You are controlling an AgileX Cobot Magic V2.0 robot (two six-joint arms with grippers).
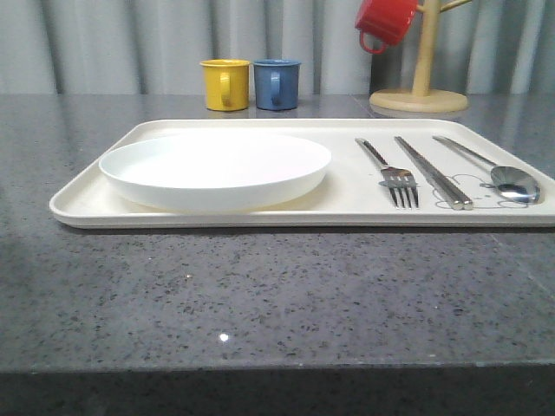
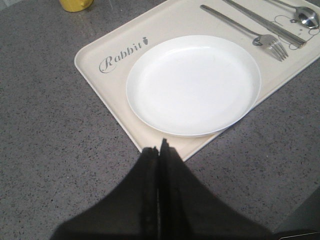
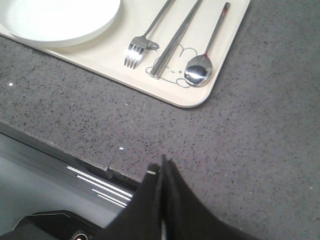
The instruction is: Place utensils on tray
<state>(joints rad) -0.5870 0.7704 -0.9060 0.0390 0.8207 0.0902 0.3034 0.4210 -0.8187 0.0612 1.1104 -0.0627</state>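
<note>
A: Tray (image 1: 95, 204) flat on the grey tabletop (image 1: 260, 295), plate (image 1: 217, 169) on its left half.
B: Fork (image 1: 392, 173), chopsticks (image 1: 434, 172), spoon (image 1: 499, 171) side by side on its right!
A: Left pincer (image 2: 160, 147) clenched on nothing near the tray's edge. Right pincer (image 3: 163, 162) looks clenched too, over bare tabletop.

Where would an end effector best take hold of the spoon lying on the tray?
On the thin handle of the spoon, coming from above. It lies flat on the tray, with the chopsticks beside it, so pinching the narrow handle across its width seems safer than taking the wide bowl.
</note>
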